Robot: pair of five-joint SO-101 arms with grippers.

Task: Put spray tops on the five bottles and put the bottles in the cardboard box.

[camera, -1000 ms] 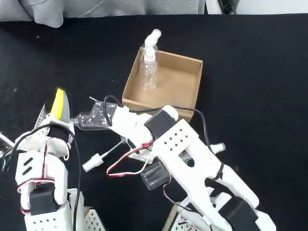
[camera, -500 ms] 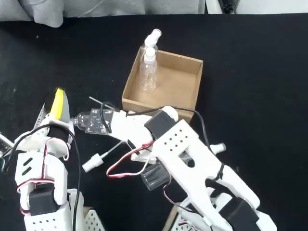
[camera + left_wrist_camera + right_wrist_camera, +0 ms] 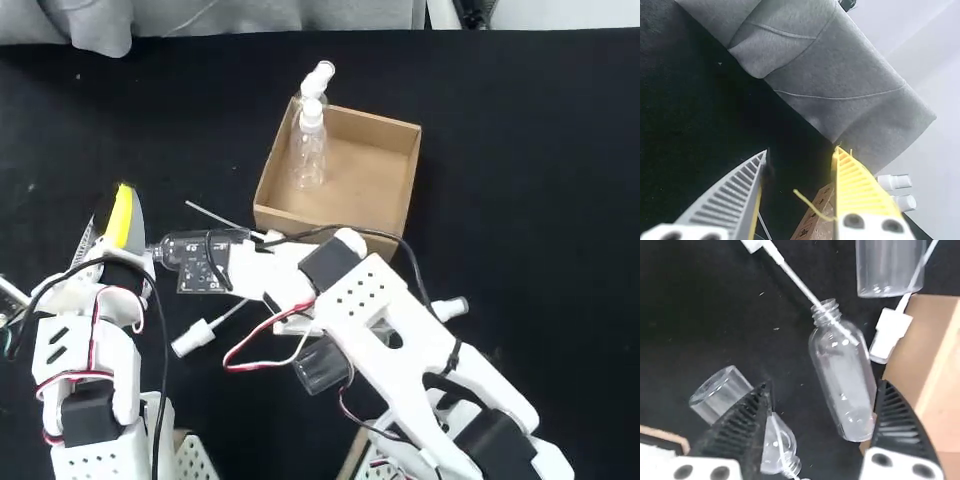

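– Right arm (image 3: 380, 300) has turned its gripper a little but barely shifted, still beside the box (image 3: 365, 170). By the look of it, the left arm (image 3: 90, 340) hasn't budged.
– And the grip?
– Those right fingers (image 3: 740, 425) gape wide with nothing held, one either side of a bare bottle (image 3: 842, 375) lying just beside the box wall. On the other side, the left fingers (image 3: 855, 195) are parted too, and empty.
– So where's the trouble?
– The box first, I'd say. One finger sits right by the cardboard, and closing there could shove it and upset the capped bottle (image 3: 308, 150) in its far corner.
– And the bottle itself?
– It's round, slick and on its side. If the squeeze lands off-centre it'll likely roll or pop out, maybe into the other bottle (image 3: 717, 395) by the opposite finger.
– Anything smaller?
– There's a loose spray top (image 3: 887, 335) just beside it, and a thin tube (image 3: 795, 280) crosses its neck. Pinch those along with it and they'd be dragged off, which makes them harder to fit later.
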